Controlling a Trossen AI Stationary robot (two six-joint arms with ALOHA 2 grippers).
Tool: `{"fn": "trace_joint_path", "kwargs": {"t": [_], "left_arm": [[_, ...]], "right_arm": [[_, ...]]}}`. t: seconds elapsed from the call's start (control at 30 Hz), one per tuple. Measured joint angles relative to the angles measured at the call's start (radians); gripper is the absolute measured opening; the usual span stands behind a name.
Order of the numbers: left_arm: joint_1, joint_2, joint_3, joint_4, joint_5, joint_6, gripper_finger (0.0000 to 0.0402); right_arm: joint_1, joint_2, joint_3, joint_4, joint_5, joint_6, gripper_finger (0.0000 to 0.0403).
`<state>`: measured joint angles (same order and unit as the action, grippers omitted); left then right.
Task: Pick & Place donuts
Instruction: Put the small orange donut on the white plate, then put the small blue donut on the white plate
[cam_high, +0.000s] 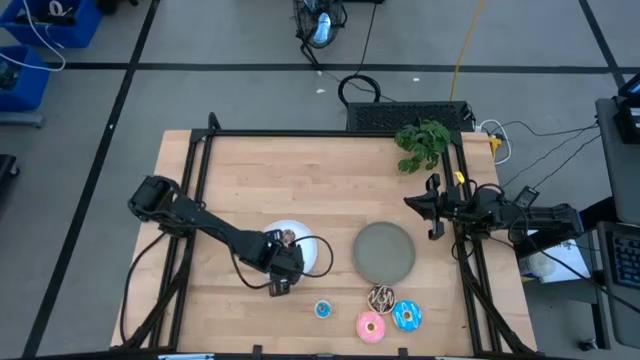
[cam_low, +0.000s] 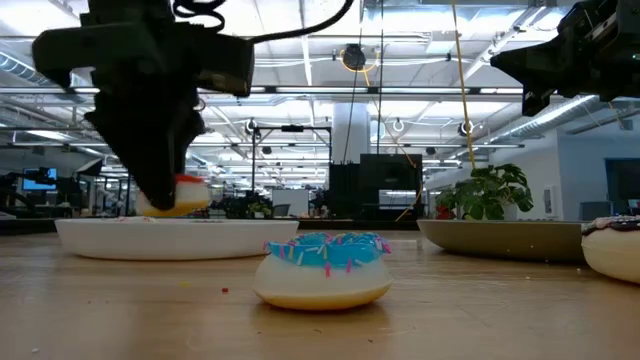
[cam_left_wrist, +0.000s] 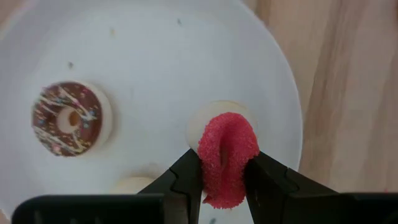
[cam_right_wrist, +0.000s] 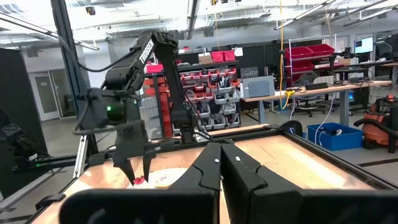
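My left gripper (cam_left_wrist: 224, 186) hangs over the white plate (cam_high: 312, 250), shut on a tiny red donut (cam_left_wrist: 227, 158). A tiny brown sprinkled donut (cam_left_wrist: 68, 118) lies flat on that plate. Near the table's front edge lie a tiny blue donut (cam_high: 322, 309), a pink donut (cam_high: 371, 325), a larger blue donut (cam_high: 406, 316) and a dark brown drizzled donut (cam_high: 381, 296). The grey plate (cam_high: 384, 250) sits to the right of the white one. My right gripper (cam_high: 432, 210) waits shut above the table's right edge. My left gripper pinches the red donut by two opposite sides of its rim (cam_left_wrist: 202, 163) between its two fingers. The fingers come from above, pointing steeply down. In the low view the donut (cam_low: 185, 195) hangs just above the white plate (cam_low: 175, 238), red top up and pale base down.
A green plant (cam_high: 423, 140) stands at the table's far right. Black frame rails run along the left, right and far sides of the table. Bare wood lies between the plates and the far edge.
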<state>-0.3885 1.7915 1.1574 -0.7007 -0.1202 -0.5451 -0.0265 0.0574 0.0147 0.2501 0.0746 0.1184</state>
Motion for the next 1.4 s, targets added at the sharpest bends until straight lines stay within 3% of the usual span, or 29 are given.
{"fn": "trace_joint_path", "kwargs": {"t": [0.43,0.6,0.97,1.23,1.4], "left_arm": [[0.024,0.047,0.0,0.002,0.009,0.014,0.0111],[0.022,0.047,0.0,0.005,0.049,0.009,0.0163],[0.023,0.047,0.0,0.006,0.02,0.005,0.0278],[0.024,0.048,0.069,-0.027,0.021,0.062,0.0307],[0.024,0.048,0.197,-0.057,-0.059,0.091,0.03]], "right_arm": [[0.0,0.002,0.0,0.0,0.002,0.0,0.0],[0.0,0.002,0.0,0.0,0.002,0.0,0.0],[0.0,0.002,0.0,0.0,0.002,0.0,0.0],[0.0,0.002,0.0,0.0,0.002,0.0,0.0],[0.0,0.002,0.0,0.0,0.002,-0.003,0.0]]}}
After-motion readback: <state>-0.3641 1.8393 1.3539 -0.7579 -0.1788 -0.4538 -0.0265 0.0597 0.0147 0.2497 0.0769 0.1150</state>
